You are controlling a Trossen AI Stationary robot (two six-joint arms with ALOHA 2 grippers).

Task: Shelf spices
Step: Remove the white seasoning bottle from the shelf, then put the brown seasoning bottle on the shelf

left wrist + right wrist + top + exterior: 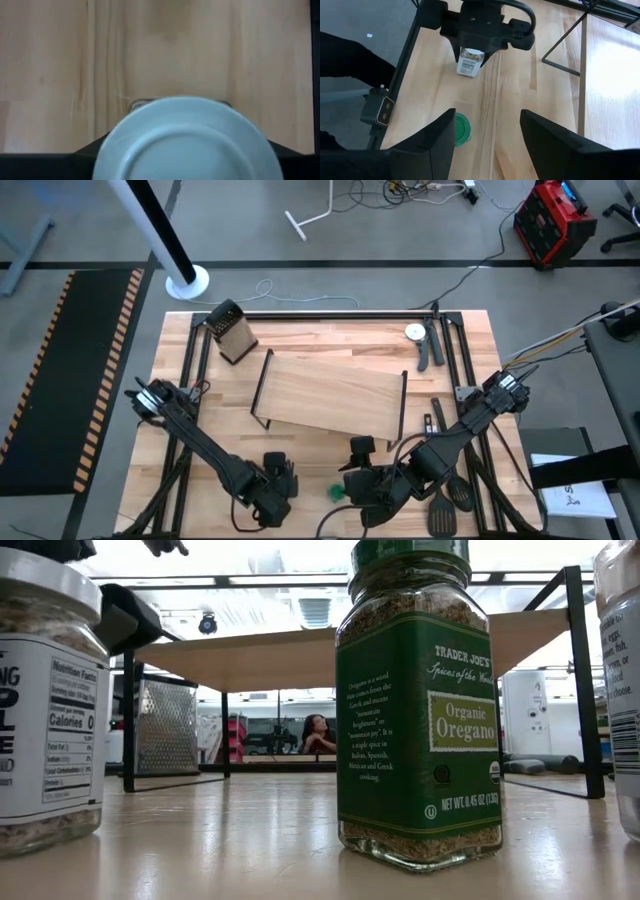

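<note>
Green-lid oregano jar [418, 700] closest to the low camera, upright on the surface [330, 345].
Left gripper [272, 492] sits over the white-lid jar [186, 140] at the near edge, left of the oregano; fingers straddle that jar, can't tell if pinching or just released. Right gripper [487, 132] hovers just right of the green lid [461, 129], fingers spread, nothing between them. Another jar edge [622, 680] shows at far right in the low view. Shelf [335, 395] stands mid-surface, skewed, top board bare. Box grater [232, 332] at far left, dial-faced tool [418, 333] far right.
</note>
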